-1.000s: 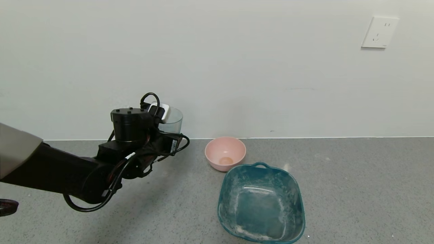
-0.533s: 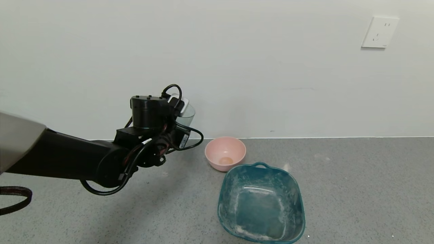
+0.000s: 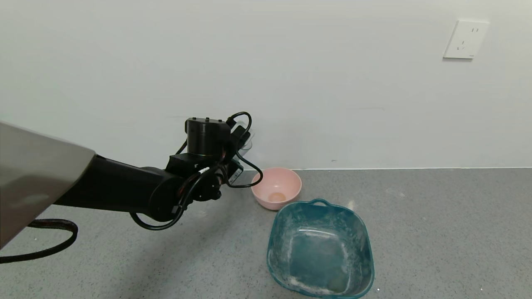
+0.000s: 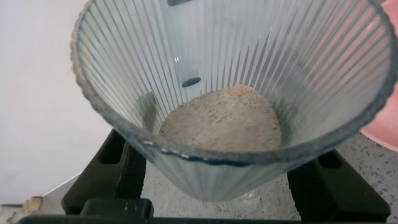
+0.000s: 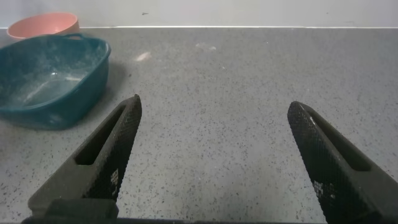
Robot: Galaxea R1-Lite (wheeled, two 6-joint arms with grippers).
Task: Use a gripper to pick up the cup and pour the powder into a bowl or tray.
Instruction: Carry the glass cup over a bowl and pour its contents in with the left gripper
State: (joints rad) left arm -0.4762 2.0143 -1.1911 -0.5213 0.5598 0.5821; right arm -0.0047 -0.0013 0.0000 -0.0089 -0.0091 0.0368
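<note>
My left gripper (image 3: 243,146) is held in the air just left of the pale pink bowl (image 3: 276,187), mostly hidden behind its black wrist. In the left wrist view the gripper (image 4: 224,180) is shut on the clear ribbed cup (image 4: 124,68), which is tilted toward the pink bowl. Whitish-grey powder (image 4: 221,118) lies in the cup's bottom. Only a sliver of the cup (image 3: 248,143) shows in the head view. The bowl's edge (image 4: 388,124) shows beside the cup. My right gripper (image 5: 214,149) is open and empty low over the counter, out of the head view.
A teal squarish tub (image 3: 320,249) with white residue stands in front of the pink bowl; it also shows in the right wrist view (image 5: 50,78), with the bowl (image 5: 43,25) behind. The wall is close behind the counter. A black cable (image 3: 41,245) lies at the left.
My left arm has moved to the right with the cup, from well left of the pink bowl to just beside it. The bowl and tub have not moved.
</note>
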